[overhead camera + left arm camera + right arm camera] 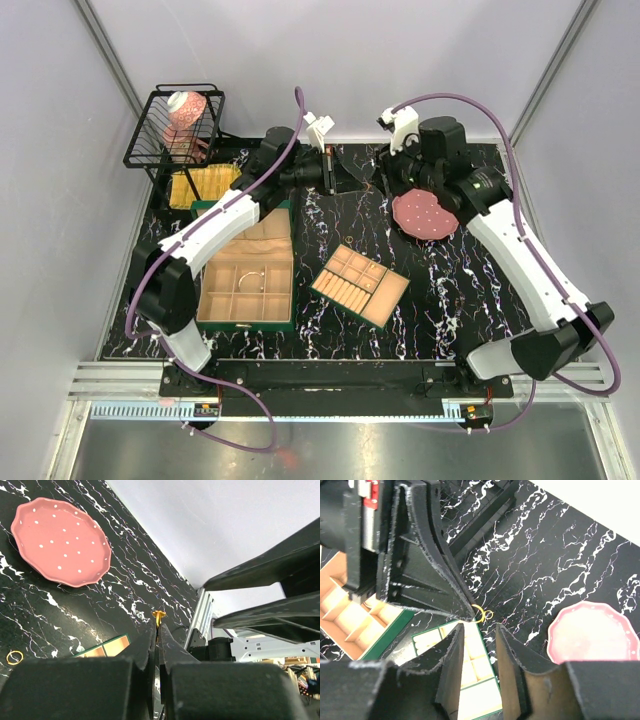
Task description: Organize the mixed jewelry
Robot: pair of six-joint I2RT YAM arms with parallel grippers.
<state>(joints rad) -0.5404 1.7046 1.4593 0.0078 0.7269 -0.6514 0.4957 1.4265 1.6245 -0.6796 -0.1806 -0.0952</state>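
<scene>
gold thin wire hoop (pixel 479 614) is pinched by the left gripper (pixel 157 629), tips pressed together, just at twelve o'clock of the right gripper (pixel 480 632), fingers spread apart.

The open green box with beige compartments (pixel 245 285) lies near-left on the black white-veined marble tabletop (pixel 440 300), with the loose beige divider tray (pixel 360 286) to its right and the pink white-dotted plate (pixel 425 214) behind and right of that tray. The black wire basket (pixel 172 128) stands at the far-left corner, behind the box. Between basket and plate, a small gold wire hoop (pixel 479 614) sits at the tips of the left gripper (pixel 157 626), just in front of the right gripper (pixel 480 640).
</scene>
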